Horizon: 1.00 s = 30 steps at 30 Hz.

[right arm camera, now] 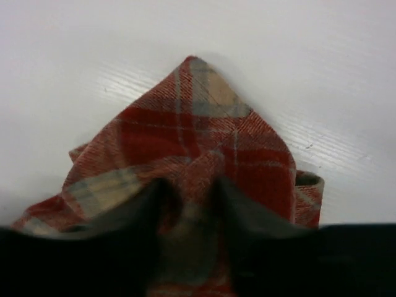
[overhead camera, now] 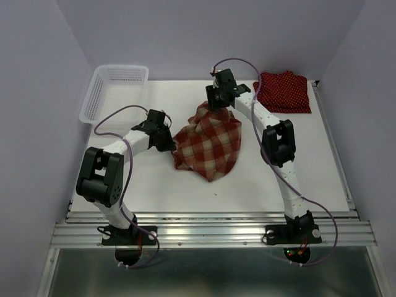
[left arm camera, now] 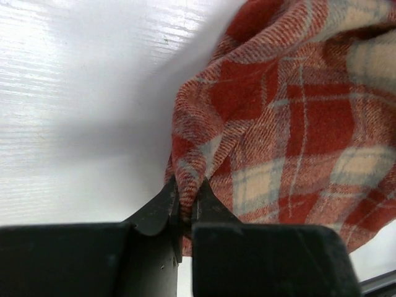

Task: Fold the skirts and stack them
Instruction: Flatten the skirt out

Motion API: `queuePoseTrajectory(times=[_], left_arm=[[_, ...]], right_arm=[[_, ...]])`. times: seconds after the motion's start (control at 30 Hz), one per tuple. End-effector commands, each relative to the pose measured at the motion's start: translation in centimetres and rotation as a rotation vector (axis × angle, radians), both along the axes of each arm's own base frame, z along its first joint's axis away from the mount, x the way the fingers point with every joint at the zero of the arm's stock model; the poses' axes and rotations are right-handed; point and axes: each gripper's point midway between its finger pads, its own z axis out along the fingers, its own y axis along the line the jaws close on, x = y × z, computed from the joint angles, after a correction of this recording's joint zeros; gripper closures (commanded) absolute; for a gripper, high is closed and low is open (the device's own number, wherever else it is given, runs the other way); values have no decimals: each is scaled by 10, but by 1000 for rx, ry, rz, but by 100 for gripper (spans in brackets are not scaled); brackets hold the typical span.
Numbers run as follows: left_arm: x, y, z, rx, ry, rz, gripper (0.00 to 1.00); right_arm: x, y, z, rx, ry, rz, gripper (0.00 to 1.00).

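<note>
The red-and-cream plaid skirt [overhead camera: 210, 143] lies crumpled on the white table in the middle. My left gripper [overhead camera: 171, 143] is shut on its left edge; the left wrist view shows a fold of plaid [left arm camera: 291, 117] pinched between the black fingers. My right gripper [overhead camera: 215, 106] is closing on the skirt's top corner; the right wrist view shows plaid cloth [right arm camera: 198, 136] bunched between the fingers. A dark red polka-dot skirt [overhead camera: 283, 91] lies folded at the back right. I cannot tell whether it is one skirt or two.
A white plastic mesh basket [overhead camera: 114, 91] stands at the back left corner. The table's metal front rail [overhead camera: 210, 232] runs along the near edge by the arm bases.
</note>
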Motion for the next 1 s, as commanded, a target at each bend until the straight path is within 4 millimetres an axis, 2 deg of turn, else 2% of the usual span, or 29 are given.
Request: queuePoseTrajectory(times=[0.0,0.03,0.07,0.1,0.17,0.2,0.23,0.3,0.33,0.4,0.43,0.47,0.53,0.57,0.6,0.63,0.67,0.7,0.73,0.77,0.8,0.83,0.87,0.9,0.93,0.97], left_arm=[[21,1,26,8,-83,5,100],[23,2,29,15,-93,9,100],[24,3,33,19,-98,10,100],[28,3,39,20,-113,13,100],[30,5,48,31,-122,26,100],[34,5,58,28,-145,31,100],[35,6,66,27,-161,39,100],[39,12,98,30,-228,74,100],[38,17,121,33,-279,93,100],[39,28,153,52,-365,132,100],[39,32,172,52,-415,149,100],[32,36,203,30,-490,162,100],[24,38,243,-3,-593,161,100],[12,40,276,-43,-681,157,100],[4,40,295,-66,-733,145,100],[-13,41,332,-110,-832,123,100],[-23,41,351,-135,-885,113,100],[-34,41,370,-161,-944,92,100],[-47,38,391,-194,-1004,60,100],[-73,40,424,-252,-1110,36,100],[-88,40,443,-287,-1171,15,100],[-103,40,460,-317,-1229,-8,100],[-131,40,487,-378,-1322,-48,100],[-144,41,498,-403,-1357,-64,100],[-164,40,515,-437,-1409,-107,100],[-172,39,521,-450,-1426,-125,100]], right_arm=[[-17,6,16,19,28,35,78],[-19,7,21,27,19,36,83],[-19,7,30,37,4,37,98],[-19,6,51,56,-41,31,99],[-18,3,76,78,-101,14,99],[-19,-6,79,60,-119,-22,99],[-20,-11,120,93,-209,-42,99],[-22,-28,153,90,-300,-114,99],[-32,-40,186,108,-368,-145,99],[-43,-62,218,100,-440,-222,99],[-50,-70,221,99,-459,-243,99],[-71,-82,261,142,-534,-258,99],[-92,-94,292,186,-616,-260,99],[-118,-106,315,215,-658,-261,99],[-131,-111,329,241,-682,-255,99],[-145,-116,343,266,-712,-248,99],[-158,-120,350,282,-729,-238,99],[-189,-131,383,335,-798,-221,99],[-205,-136,397,360,-827,-208,99],[-220,-140,410,384,-855,-189,99],[-250,-147,434,436,-910,-154,99],[-265,-149,444,460,-930,-126,99],[-281,-151,455,480,-955,-95,100],[-297,-146,463,508,-968,-26,99],[-319,-152,479,531,-1003,0,99],[-331,-150,485,543,-1013,42,99]])
